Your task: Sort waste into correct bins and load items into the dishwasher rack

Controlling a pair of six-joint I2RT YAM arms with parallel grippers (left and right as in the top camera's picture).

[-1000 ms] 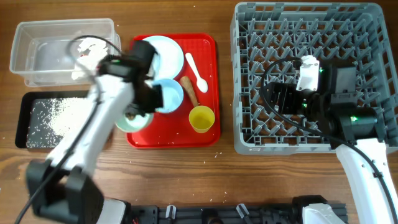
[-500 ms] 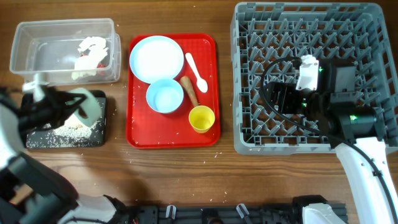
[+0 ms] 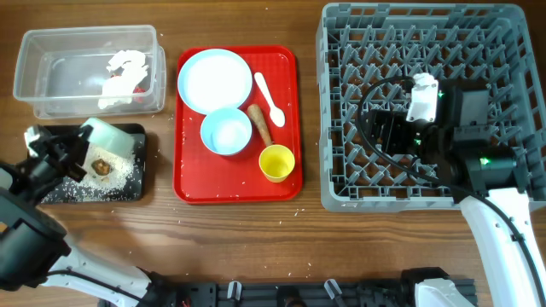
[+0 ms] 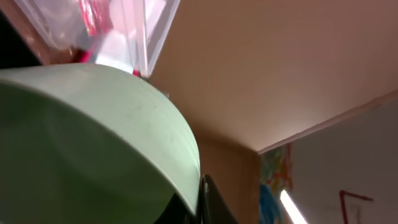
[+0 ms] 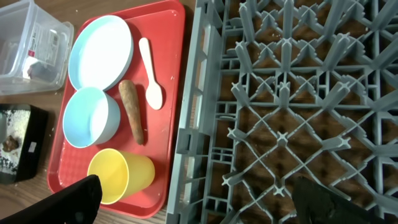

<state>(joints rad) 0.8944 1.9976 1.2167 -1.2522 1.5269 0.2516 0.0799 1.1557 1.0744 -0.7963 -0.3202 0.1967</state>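
Observation:
My left gripper is shut on the rim of the mint-green bowl and holds it tipped over the black tray. In the left wrist view the bowl fills the lower left of the frame, pinched by my fingers. Rice and a brown lump lie in the black tray. The crumpled wrapper lies in the clear tub. My right gripper hangs open and empty over the dishwasher rack, near its left edge.
The red tray holds the pale-blue plate, a pale bowl, the white spoon, the brown stick and the yellow cup. The right wrist view shows the cup and rack.
My left arm carried the mint-green bowl from the red tray to the black tray and tipped it. The brown lump now lies on the rice. The right arm has not moved.

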